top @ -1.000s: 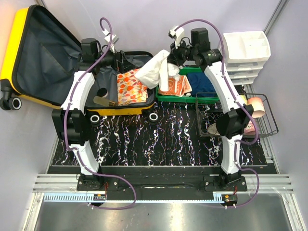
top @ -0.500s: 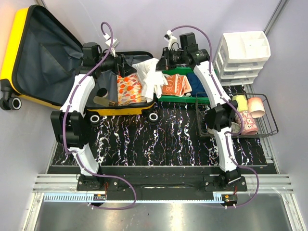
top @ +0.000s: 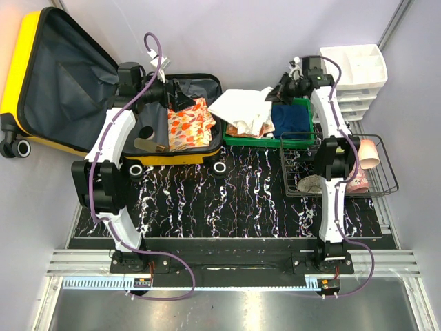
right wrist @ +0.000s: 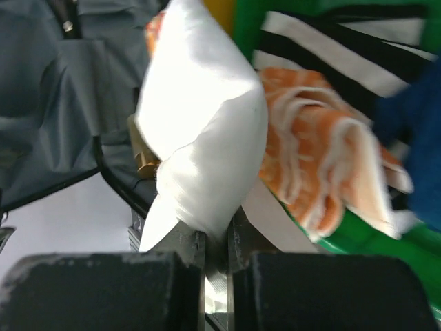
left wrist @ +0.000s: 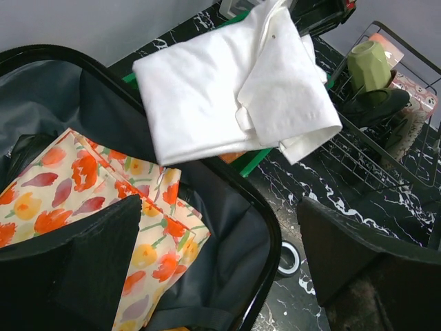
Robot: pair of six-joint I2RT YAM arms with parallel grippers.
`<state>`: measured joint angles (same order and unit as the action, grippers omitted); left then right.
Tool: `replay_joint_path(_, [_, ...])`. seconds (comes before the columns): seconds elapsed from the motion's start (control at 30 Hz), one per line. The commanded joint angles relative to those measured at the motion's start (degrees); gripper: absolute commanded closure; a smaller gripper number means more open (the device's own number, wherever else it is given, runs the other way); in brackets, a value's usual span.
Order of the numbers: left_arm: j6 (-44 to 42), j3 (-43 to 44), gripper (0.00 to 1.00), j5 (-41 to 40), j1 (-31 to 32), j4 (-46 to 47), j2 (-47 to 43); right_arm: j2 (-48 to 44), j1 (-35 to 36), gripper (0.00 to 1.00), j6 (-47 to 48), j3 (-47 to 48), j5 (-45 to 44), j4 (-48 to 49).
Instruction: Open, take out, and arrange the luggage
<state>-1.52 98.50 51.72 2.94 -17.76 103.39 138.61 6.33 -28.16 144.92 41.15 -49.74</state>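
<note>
The yellow luggage [top: 27, 65] lies open, its lid leaning up at the far left and its grey-lined base [top: 155, 124] in front of my left arm. A floral orange cloth [top: 187, 124] lies in the base; it also shows in the left wrist view [left wrist: 103, 193]. My left gripper [top: 178, 93] hovers open and empty over the base [left wrist: 220, 265]. My right gripper [top: 282, 91] is shut on a white cloth [right wrist: 207, 138], which is held in the air above the green tray [top: 265, 141].
The tray also holds an orange cloth [right wrist: 317, 158] and a blue cloth [top: 289, 116]. A wire basket [top: 386, 165] with cups stands at the right. A white drawer unit [top: 351, 69] stands at the back right. A tan bottle [top: 145, 145] lies in the luggage.
My right gripper has moved right with the white cloth, drawing it from the luggage edge to above the green tray. The left gripper has stayed over the luggage base.
</note>
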Motion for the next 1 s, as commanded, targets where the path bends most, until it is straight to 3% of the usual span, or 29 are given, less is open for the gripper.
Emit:
replay_joint_path(0.0, [0.99, 3.10, 0.01, 1.27, -0.13, 1.50, 0.67, -0.19, -1.93, 1.00, -0.50, -3.50, -1.15, -4.57])
replay_joint_path(0.37, [0.64, 2.23, 0.01, 1.19, 0.05, 1.06, 1.28, 5.36, -8.70, 1.00, 13.48, 10.29, -10.91, -18.46])
replay_joint_path(0.7, [-0.33, 2.49, 0.01, 1.10, 0.40, -0.26, 1.98, 6.50, -11.34, 1.00, 20.25, 11.26, -20.75, -16.54])
replay_joint_path(0.73, [-0.41, 2.49, 0.01, 1.10, 0.49, -0.61, 2.16, 6.76, -11.34, 0.85, 20.60, 11.52, -21.36, -15.75])
replay_joint_path(0.83, [-1.29, 2.75, 0.01, 1.18, 0.49, -1.40, 2.16, 6.85, -11.34, 0.54, 20.52, 11.79, -20.59, -11.97])
replay_joint_path(0.93, [-2.25, 2.84, 0.01, 0.83, 0.49, -2.63, 1.99, 4.75, -11.34, 0.44, 21.57, 10.21, -18.56, -8.28])
replay_joint_path(0.97, [-2.43, 2.58, 0.01, 0.83, 0.49, -2.81, 1.90, 3.96, -11.34, 0.36, 22.27, 9.60, -17.51, -7.05])
